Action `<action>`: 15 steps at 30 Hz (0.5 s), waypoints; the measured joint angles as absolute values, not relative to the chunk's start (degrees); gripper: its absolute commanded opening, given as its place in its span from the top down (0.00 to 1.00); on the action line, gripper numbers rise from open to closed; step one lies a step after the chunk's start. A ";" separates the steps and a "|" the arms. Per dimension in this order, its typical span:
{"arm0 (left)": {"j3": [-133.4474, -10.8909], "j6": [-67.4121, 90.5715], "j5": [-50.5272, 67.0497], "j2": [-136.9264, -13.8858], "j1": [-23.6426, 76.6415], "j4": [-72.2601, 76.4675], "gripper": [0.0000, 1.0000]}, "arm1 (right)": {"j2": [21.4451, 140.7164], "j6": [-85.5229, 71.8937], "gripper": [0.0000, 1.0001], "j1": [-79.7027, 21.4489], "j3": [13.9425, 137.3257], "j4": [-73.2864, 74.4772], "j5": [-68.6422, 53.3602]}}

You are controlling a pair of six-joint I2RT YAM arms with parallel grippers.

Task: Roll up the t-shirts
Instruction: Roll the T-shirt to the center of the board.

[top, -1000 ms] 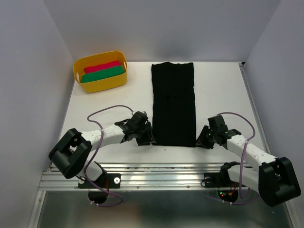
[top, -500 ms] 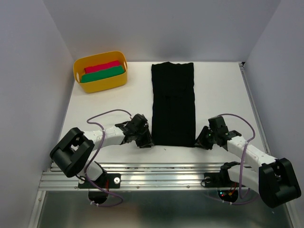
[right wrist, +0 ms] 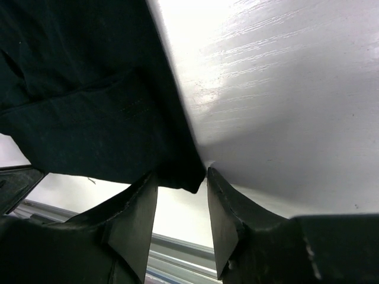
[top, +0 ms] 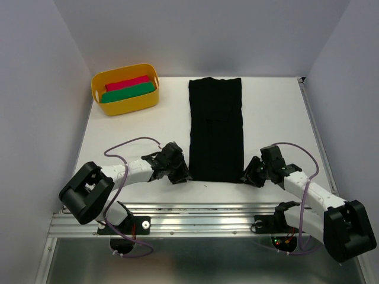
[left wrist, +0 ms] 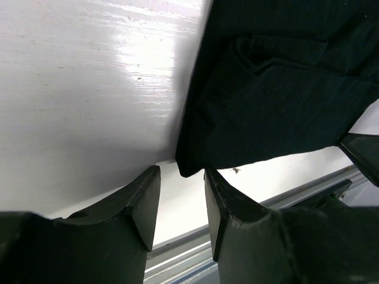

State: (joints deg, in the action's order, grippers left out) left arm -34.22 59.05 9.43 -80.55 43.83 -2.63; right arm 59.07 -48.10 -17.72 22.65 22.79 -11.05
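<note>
The black t-shirt (top: 215, 130) lies on the white table as a long narrow strip running from far to near. My left gripper (top: 182, 176) sits low at its near left corner. In the left wrist view the jaws (left wrist: 181, 177) stand apart, and the cloth's corner (left wrist: 278, 89) pokes just between their tips. My right gripper (top: 249, 176) is at the near right corner. In the right wrist view its jaws (right wrist: 180, 177) also stand apart, with the cloth corner (right wrist: 89, 89) hanging between the tips, not pinched.
A yellow tub (top: 98, 89) at the far left holds a red roll (top: 127, 83) and a green roll (top: 127, 93). A metal rail (top: 195, 219) runs along the table's near edge just to the near side of both grippers. Grey walls close in both sides.
The left gripper has slid slightly left along the near edge, staying at the strip's corner. The right gripper has edged in toward its corner and its jaws have widened.
</note>
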 measured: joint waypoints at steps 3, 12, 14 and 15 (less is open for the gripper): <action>-34.22 59.24 9.02 -80.51 43.83 -2.63 0.52 | 58.83 -48.49 0.66 -17.69 22.11 22.20 -11.27; -34.22 59.68 8.71 -80.49 43.83 -2.35 0.57 | 58.96 -48.95 0.99 -17.72 21.50 22.06 -11.11; -34.22 59.79 8.71 -80.49 43.83 -2.31 0.59 | 58.96 -48.95 0.99 -17.72 21.50 22.09 -11.00; -34.22 59.88 8.69 -80.49 43.83 -2.26 0.59 | 58.96 -48.95 0.99 -17.72 21.50 22.09 -10.98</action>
